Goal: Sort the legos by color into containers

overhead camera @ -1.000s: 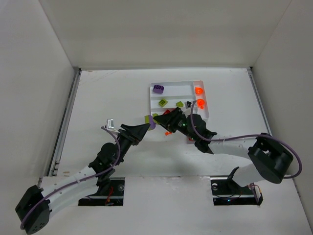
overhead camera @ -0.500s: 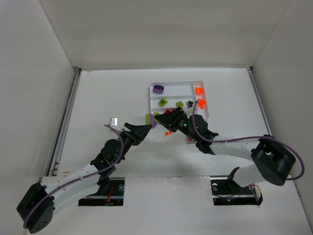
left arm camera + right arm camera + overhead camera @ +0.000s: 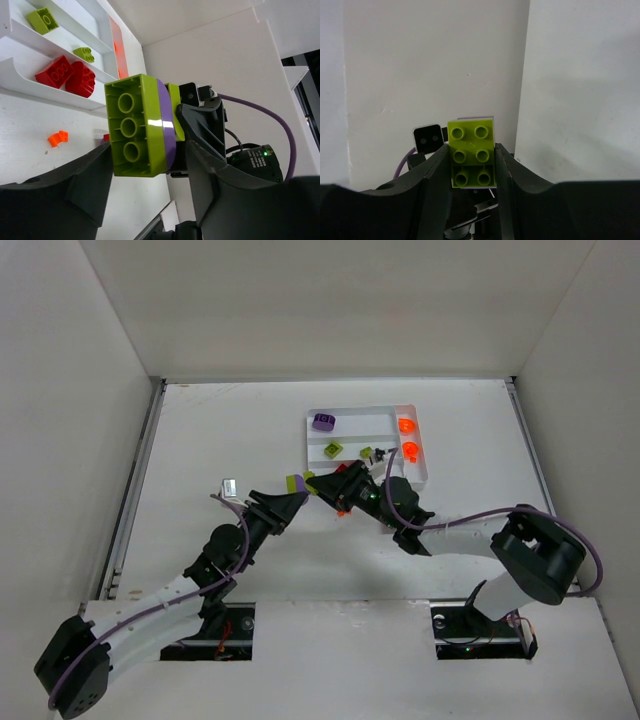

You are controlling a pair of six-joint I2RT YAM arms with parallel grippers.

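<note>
Legos of two colors are snapped together in one stack (image 3: 142,125), held in the air just off the tray (image 3: 308,443), at the tray corner nearest the left arm. The left gripper (image 3: 150,142) is closed on one end of the stack and the right gripper (image 3: 471,147) is clamped on the other, so the two meet nose to nose. The step in hand looks like pulling the stack apart, since mixed colors cannot share a slot. The next move calls for both grips to hold firm while the arms draw or twist away from each other, splitting the stack at the purple seam. A loose grip would likely drop it beside the tray.

The left wrist view shows the makeup. A lime brick (image 3: 132,127) has its hollow underside toward the camera, with a thin purple layer (image 3: 167,120) behind it and another lime piece (image 3: 176,107) behind that. The right wrist view gives just a studded lime face (image 3: 472,155) between its fingers (image 3: 437,170), with a sliver of purple above.

The top view alone shows the whole tray: a purple brick (image 3: 323,421) in the far slot, lime pieces (image 3: 333,449) in the middle slot and orange ones (image 3: 406,425) in the cross slot. The left wrist view adds two red pieces (image 3: 70,75) in the near slot and a small orange piece (image 3: 58,137) on the table (image 3: 30,120) just outside the tray.
</note>
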